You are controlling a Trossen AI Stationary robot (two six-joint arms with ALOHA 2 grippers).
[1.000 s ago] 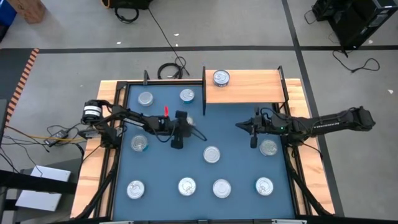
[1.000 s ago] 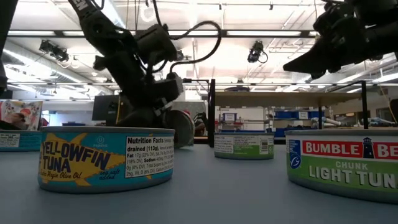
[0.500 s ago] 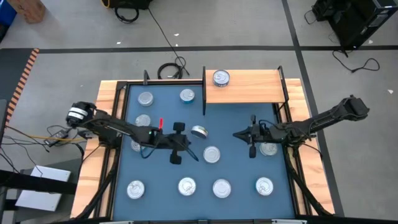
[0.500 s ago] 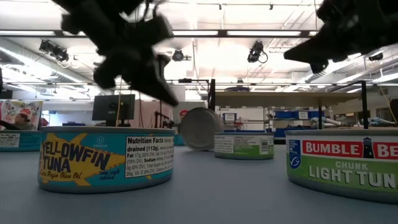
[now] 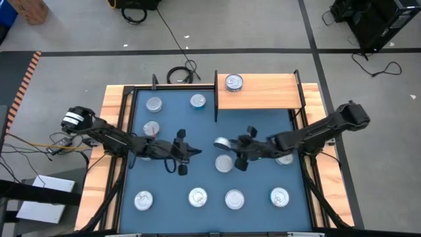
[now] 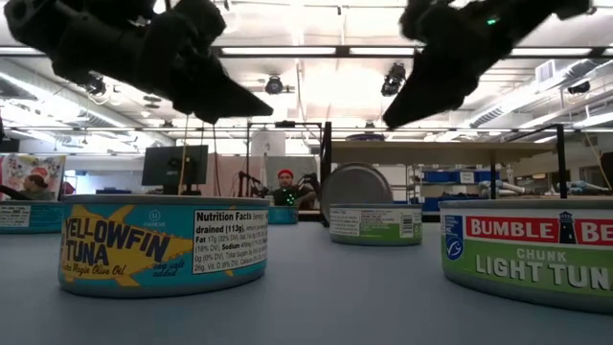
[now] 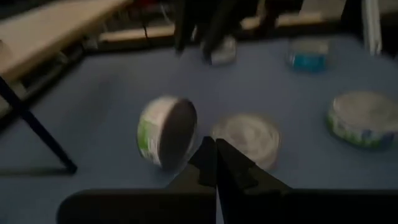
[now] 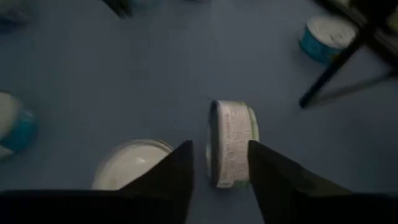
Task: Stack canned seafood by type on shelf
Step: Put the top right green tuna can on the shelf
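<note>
One tin of canned seafood (image 5: 222, 143) stands on its rim on the blue mat, mid-table; it is green-labelled in the left wrist view (image 7: 166, 132) and in the right wrist view (image 8: 233, 143). A flat tin (image 5: 223, 163) lies just nearer. My right gripper (image 8: 219, 165) hangs open above the standing tin, a finger to either side, touching nothing. My left gripper (image 5: 192, 153) is shut and empty, left of both tins. The shelf (image 5: 263, 92) at the far edge carries one tin (image 5: 233, 82) on its left end.
Several more tins lie flat on the mat: two at the far left (image 5: 154, 104) (image 5: 198, 101), one by the left arm (image 5: 151, 128), a row along the near edge (image 5: 198, 197), one under the right arm (image 5: 284, 157). Black posts (image 5: 216, 99) edge the shelf.
My left gripper has drawn back from the tin toward the table's left and near edges, staying shut. The tin is left standing on its rim and has rolled toward the right. My right gripper has swung left and down over that tin and has opened.
</note>
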